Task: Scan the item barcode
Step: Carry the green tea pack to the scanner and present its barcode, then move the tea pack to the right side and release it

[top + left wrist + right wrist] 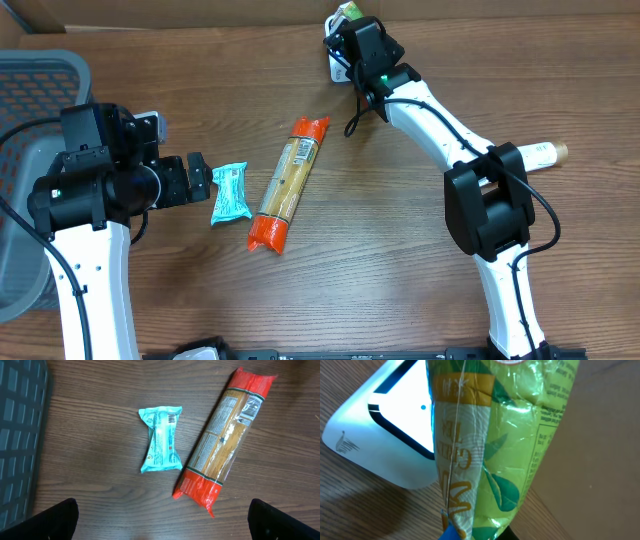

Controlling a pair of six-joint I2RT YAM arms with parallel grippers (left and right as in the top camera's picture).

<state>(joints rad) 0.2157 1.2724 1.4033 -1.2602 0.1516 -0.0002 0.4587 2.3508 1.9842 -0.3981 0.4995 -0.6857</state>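
Green and yellow crinkly plastic bag (490,450) fills the right wrist view. It hangs over the white flat scanner box (380,445) at 9 o'clock, and the box's window glows. The scan looks under way, but I cannot see a barcode facing the window.

From above, the right arm reaches far out to 12 o'clock. The right claw (347,28) is pressed together, probably pinching the bag's top. The left claw (196,178) sits at 9 o'clock, spread wide and holding nothing.

In the left wrist view, a small teal plastic snack packet (161,439) and a long pasta pack with orange ends (225,440) lie on the brown wooden table (100,410), maybe for a later turn.
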